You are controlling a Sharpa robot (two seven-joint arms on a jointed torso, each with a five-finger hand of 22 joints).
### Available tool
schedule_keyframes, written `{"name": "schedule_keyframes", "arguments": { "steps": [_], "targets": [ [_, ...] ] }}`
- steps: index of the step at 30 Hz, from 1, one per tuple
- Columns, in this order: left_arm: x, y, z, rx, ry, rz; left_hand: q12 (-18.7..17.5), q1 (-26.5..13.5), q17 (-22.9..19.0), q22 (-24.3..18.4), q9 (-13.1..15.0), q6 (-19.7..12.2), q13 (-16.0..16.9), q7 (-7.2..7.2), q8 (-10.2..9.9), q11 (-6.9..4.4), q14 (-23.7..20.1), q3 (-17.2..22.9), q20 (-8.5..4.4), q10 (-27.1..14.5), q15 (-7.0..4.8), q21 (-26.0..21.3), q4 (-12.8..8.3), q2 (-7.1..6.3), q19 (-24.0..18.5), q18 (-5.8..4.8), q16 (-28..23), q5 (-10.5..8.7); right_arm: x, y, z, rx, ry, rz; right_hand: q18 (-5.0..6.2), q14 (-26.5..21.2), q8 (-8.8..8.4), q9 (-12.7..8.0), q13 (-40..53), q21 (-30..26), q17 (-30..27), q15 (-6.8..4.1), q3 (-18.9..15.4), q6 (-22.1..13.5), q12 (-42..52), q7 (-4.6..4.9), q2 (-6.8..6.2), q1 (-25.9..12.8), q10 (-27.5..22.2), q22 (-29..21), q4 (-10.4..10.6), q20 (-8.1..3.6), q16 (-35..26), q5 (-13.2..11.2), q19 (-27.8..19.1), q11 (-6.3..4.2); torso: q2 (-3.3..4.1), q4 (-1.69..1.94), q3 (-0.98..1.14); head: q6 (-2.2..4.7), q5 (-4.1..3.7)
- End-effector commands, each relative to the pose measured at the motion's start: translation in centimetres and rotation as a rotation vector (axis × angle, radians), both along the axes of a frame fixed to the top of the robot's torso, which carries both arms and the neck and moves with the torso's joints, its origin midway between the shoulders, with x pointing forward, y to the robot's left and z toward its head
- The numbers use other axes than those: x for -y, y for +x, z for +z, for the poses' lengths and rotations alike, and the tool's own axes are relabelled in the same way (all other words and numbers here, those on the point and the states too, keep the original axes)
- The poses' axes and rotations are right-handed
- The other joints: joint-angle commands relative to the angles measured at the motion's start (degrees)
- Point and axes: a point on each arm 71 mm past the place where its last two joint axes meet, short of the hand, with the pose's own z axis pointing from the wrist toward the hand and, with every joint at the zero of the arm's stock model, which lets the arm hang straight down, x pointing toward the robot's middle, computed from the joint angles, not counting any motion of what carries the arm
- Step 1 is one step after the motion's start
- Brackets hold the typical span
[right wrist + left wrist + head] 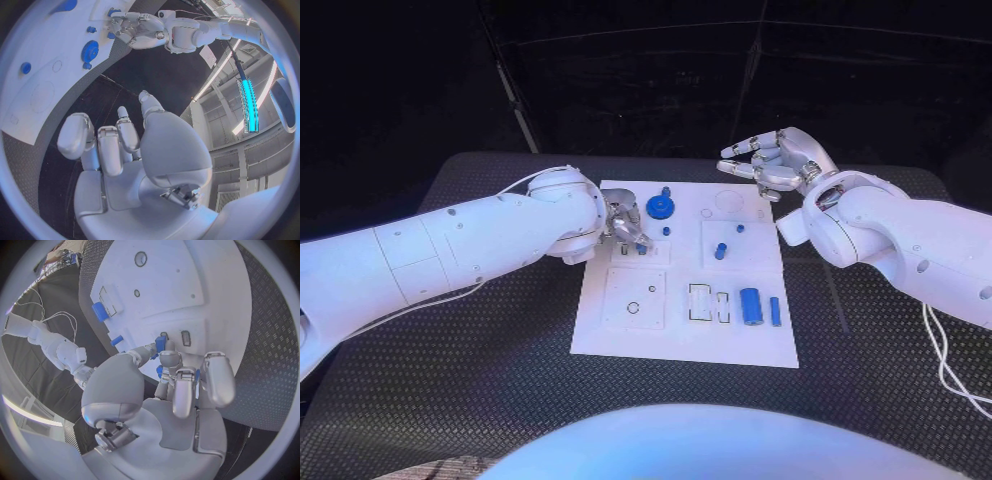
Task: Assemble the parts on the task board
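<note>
Nearest the head camera, the black table (473, 400) runs front to back w/ the white board (682, 345) at its centre. Left arm (430, 255) reaches in from the left; its hand (626, 225) is above the board's far-left part, fingers curled together over a small blue part (160, 343). Left wrist view shows fingertips (164, 359) bunched round that piece, apparently holding it above the board, tho the contact is partly hidden. Right arm (906, 240) comes in from the right; its hand (776, 160) hovers off the board, above the far-right corner, fingers loosely spread, holding nothing; right wrist view shows the same hand (125, 145) w/ fingers apart over dark table. On the board, largest to smallest: a blue gear (661, 208) at the far edge, just beside the left hand; a blue cylinder (750, 305) lying near the front right; a thin blue bar (775, 311) just right of it; a black-outlined slot (700, 301) left of the cylinder; a short blue peg (720, 251) standing mid-board; a tiny blue peg (740, 229) farther back. A round recess (633, 308) sits in the front-left panel.
</note>
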Motion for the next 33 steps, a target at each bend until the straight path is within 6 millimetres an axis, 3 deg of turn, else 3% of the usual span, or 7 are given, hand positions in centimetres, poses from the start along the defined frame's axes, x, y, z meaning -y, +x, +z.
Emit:
{"name": "schedule_keyframes", "arguments": {
  "steps": [1,33],
  "targets": [
    [0.08,-0.08,-0.17,-0.005,0.02,-0.009,0.4,-0.1,15.1,7.6,3.8,0.7,0.1,-1.14,0.3,-1.13,6.0,6.7,-0.23,1.3,-0.29,0.3,-6.3,0.6,0.2,-0.68,0.2,0.24,-0.2,-0.02,0.17,0.008,0.003,0.013,0.53,3.8,0.35,0.0,0.0,-0.2,4.8,0.19,-0.3,-0.5,0.2,0.03,-0.03,-0.7,-0.2,-0.1,-0.1,-0.04,-0.3,0.3,-0.5,0.01,0.03,-0.01,-0.03,-0.06,0.08],
    [-0.09,-0.27,-0.39,-0.031,0.045,-0.031,0.8,-1.0,15.1,8.0,5.6,0.6,0.7,-1.59,2.4,-1.54,6.0,8.2,-0.56,1.9,-0.62,0.7,-6.8,0.46,0.4,-0.78,0.2,1.15,-0.3,0.04,0.11,0.007,0.004,0.015,0.53,3.8,0.35,0.0,0.0,-0.2,4.8,0.19,-0.3,-0.5,0.2,0.03,-0.03,-0.7,-0.2,-0.1,-0.1,-0.04,-0.3,0.3,-0.5,0.01,0.04,-0.03,-0.01,-0.26,0.52]
  ]
}}
